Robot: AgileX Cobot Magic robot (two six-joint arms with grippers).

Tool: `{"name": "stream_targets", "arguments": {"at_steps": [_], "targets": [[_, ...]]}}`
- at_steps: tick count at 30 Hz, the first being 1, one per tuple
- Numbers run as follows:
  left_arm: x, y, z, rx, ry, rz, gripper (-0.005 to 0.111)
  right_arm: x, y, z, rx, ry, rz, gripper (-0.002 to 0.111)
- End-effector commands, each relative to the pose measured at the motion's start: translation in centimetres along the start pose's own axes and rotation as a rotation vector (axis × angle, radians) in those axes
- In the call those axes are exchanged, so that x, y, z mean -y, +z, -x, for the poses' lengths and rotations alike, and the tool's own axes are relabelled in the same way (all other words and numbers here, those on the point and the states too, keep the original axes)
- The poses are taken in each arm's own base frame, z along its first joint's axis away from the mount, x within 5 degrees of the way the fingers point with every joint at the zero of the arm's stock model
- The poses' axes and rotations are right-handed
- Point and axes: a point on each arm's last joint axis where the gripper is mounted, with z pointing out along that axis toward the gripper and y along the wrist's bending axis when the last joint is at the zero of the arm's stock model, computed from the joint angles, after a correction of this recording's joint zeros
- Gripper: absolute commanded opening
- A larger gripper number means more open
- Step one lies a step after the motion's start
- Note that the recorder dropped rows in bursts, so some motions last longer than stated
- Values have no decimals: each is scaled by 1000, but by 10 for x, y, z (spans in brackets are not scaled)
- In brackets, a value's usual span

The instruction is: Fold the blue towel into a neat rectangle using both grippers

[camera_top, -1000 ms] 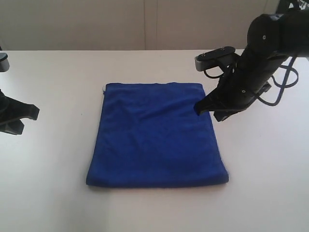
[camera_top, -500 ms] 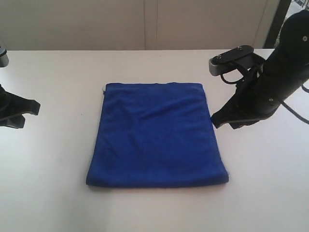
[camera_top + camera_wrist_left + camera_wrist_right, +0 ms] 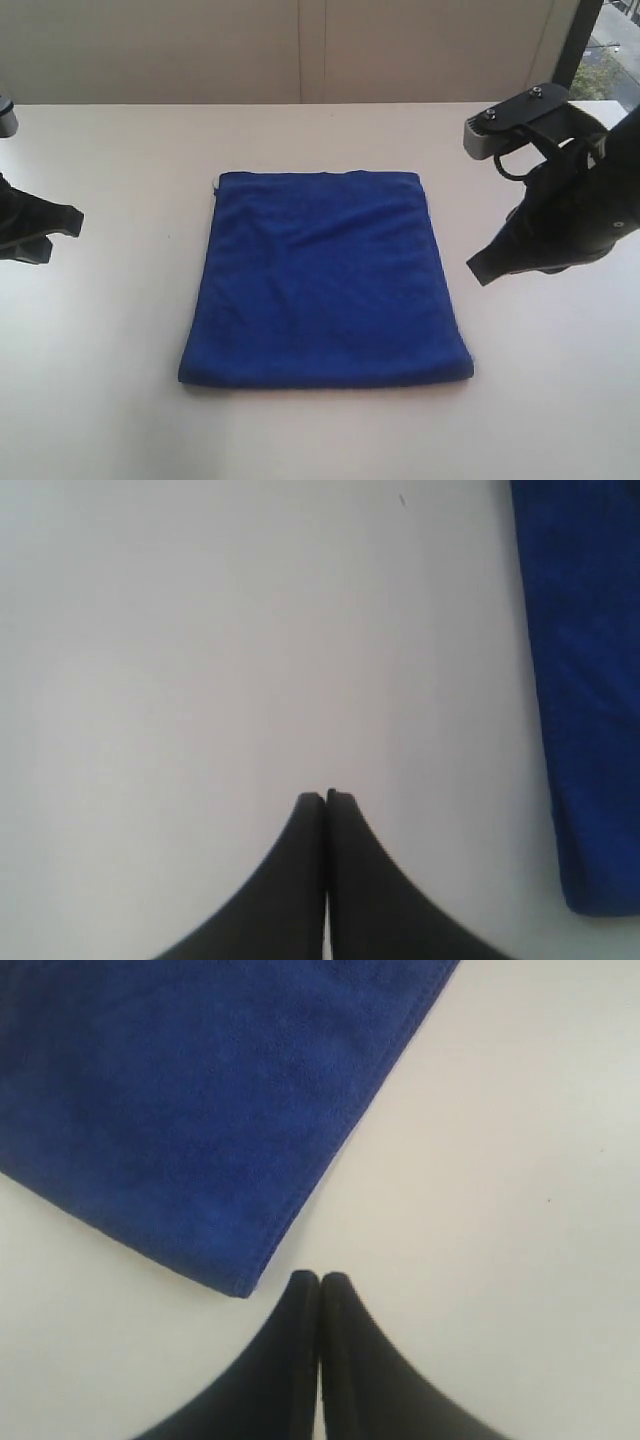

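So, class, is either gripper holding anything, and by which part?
Nothing is held. The left gripper and the right gripper are both shut and empty, clear of the blue towel.

No readable text, label, brand, number or sign anywhere in view.

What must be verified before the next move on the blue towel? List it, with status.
1. blue towel lies flat as a neat rectangle on the table: ok.
2. left gripper clear of the towel: ok.
3. right gripper clear of the towel, beside its edge: ok.
4. Jaws open for a new grasp: not ok, both pairs shut.
5. Towel's underside smooth: cannot tell.
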Motion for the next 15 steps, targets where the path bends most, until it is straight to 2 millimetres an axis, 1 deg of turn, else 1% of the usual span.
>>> {"name": "stream_targets", "arguments": {"at_steps": [1, 4, 7, 10, 13, 15], "targets": [[-1, -1, -1, 17, -4, 0, 0, -2, -6, -7, 30, -26, 0, 0], [0, -1, -2, 3, 2, -4, 0, -4, -7, -8, 41, -38, 11, 0], [1, -1, -5, -28, 68, -15, 0, -8, -6, -9, 49, -78, 45, 0], [5, -2, -4, -18, 115, -67, 0, -11, -5, -9, 69, -133, 82, 0], [19, -3, -3, 5, 234, -151, 0, -13, -1, -9, 73, -169, 105, 0], [34, -3, -5, 18, 341, -211, 0, -13, 4, -9, 73, -183, 107, 0]]}}
